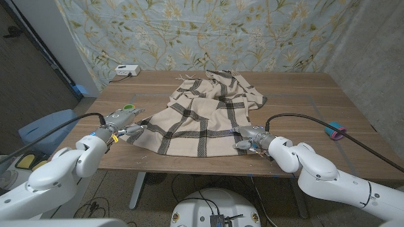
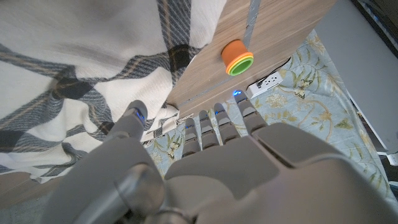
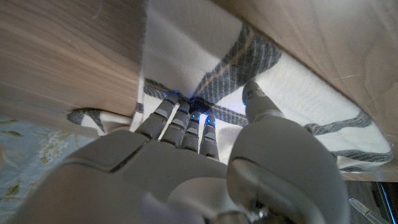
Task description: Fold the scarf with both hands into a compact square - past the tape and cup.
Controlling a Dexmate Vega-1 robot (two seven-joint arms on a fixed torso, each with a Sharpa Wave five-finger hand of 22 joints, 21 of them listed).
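Scarf (image 1: 205, 113) spread lengthwise from near edge toward far side, rumpled

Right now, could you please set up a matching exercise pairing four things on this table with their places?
Things:
1. scarf
2. cup
3. tape
4. white box

Places:
A. far corner on the robot's left
B. near the table's right edge
C. spread over the middle, reaching the near edge
D. just beyond the left hand

Pairs: 1-C, 2-D, 3-B, 4-A
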